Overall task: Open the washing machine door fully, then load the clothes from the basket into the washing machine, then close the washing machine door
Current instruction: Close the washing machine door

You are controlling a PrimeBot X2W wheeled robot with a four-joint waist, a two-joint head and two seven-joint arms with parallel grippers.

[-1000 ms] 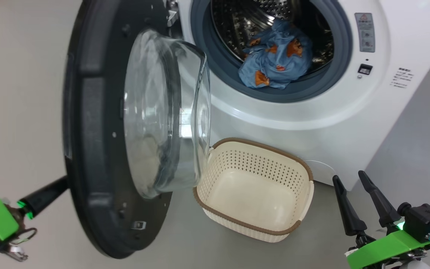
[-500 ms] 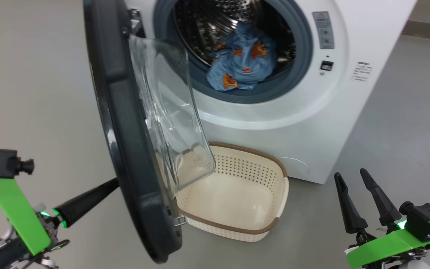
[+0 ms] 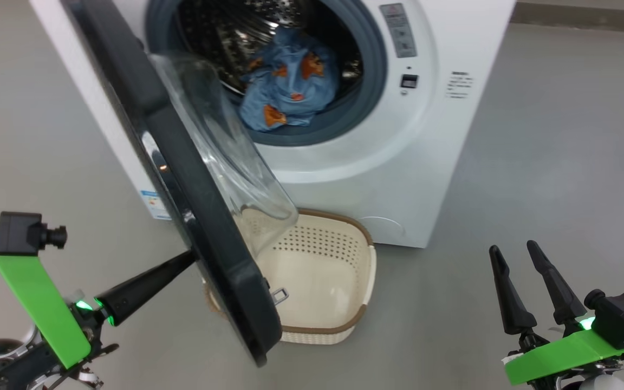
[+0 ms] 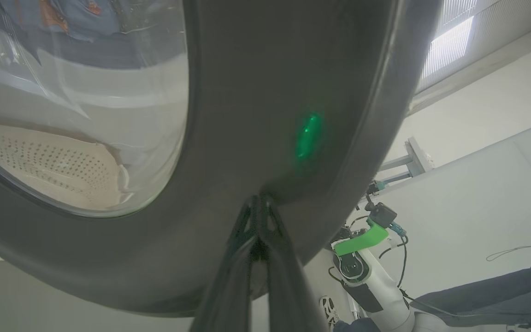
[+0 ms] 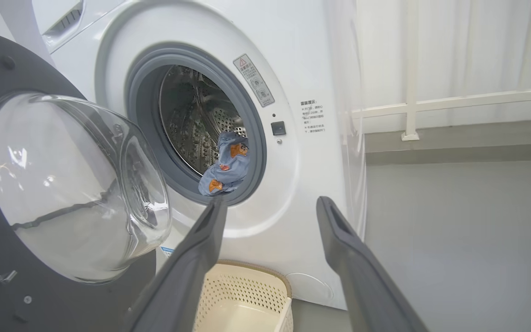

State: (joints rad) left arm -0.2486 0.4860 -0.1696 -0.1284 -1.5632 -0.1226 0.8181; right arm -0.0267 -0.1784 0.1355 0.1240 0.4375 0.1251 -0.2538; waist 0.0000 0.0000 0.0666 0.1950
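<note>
Pressing the door shut is, I judge, the step in hand. My left gripper point(image 4: 258, 203) has its two fingers closed flat together on nothing. The joined tips bear on the glossy outer face of the washing machine door point(image 3: 176, 179), low on the black ring. Closed fingers make one stiff pusher, which suits swinging a panel better than grasping it.

The door stands part-way round on its hinge at the left of the opening. Its glass bowl window point(image 3: 220, 157) bulges toward the machine and overhangs the far-left part of the basket point(image 3: 369, 254).

The basket sits on the floor point(image 3: 534, 162) just before the washing machine point(image 3: 344, 184). Its bottom is bare where it can be seen, so loading looks complete.

The clothes point(image 3: 285, 86) lie bundled at the mouth of the steel drum point(image 3: 220, 32). Their lower fold rests on the grey-blue gasket point(image 3: 369, 81) — a place where the closing door might pinch fabric.

My right gripper point(image 3: 512, 249) hangs low at my right — fingers spread wide, empty, well apart from the machine. There it appears to be outside the door's arc.
</note>
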